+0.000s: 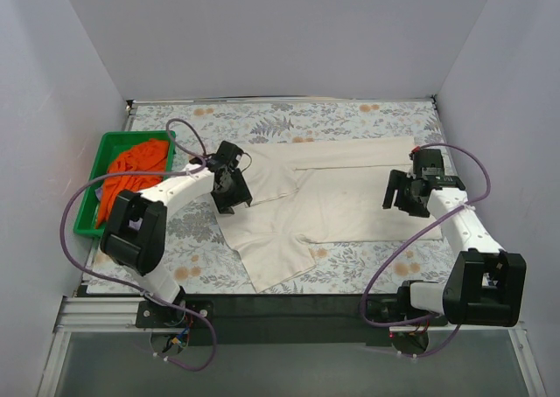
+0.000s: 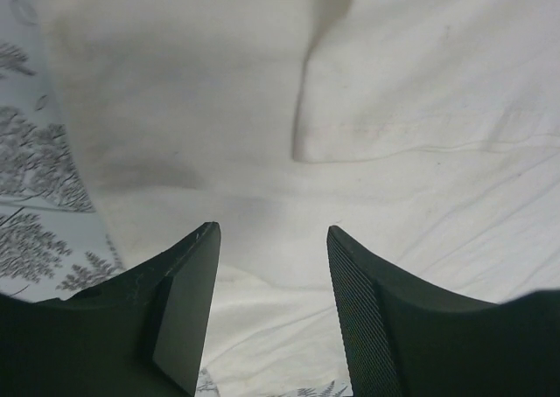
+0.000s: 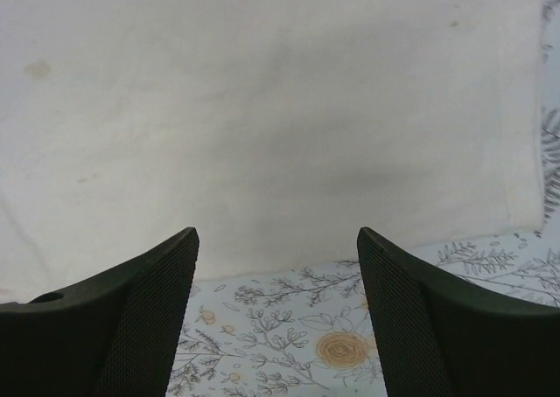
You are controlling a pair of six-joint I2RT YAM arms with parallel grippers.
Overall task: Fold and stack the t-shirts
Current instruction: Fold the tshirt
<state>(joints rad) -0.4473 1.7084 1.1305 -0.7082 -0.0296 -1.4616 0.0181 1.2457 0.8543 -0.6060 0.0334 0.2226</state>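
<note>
The cream t-shirt (image 1: pixel 332 196) lies spread across the middle of the table, one sleeve reaching toward the front. It fills the left wrist view (image 2: pixel 262 108) and the right wrist view (image 3: pixel 262 108). My left gripper (image 1: pixel 233 187) is open and empty, low over the shirt's left part (image 2: pixel 273 231). My right gripper (image 1: pixel 404 196) is open and empty over the shirt's right part, its near hem just ahead of the fingertips (image 3: pixel 278 235). The orange t-shirt (image 1: pixel 131 174) lies bunched in the green tray. The lavender t-shirt is just visible beneath the orange one.
The green plastic tray (image 1: pixel 92 196) stands at the left edge of the table. The floral tablecloth (image 1: pixel 367 261) covers the table. White walls close in the back and both sides. Purple cables loop from both arms.
</note>
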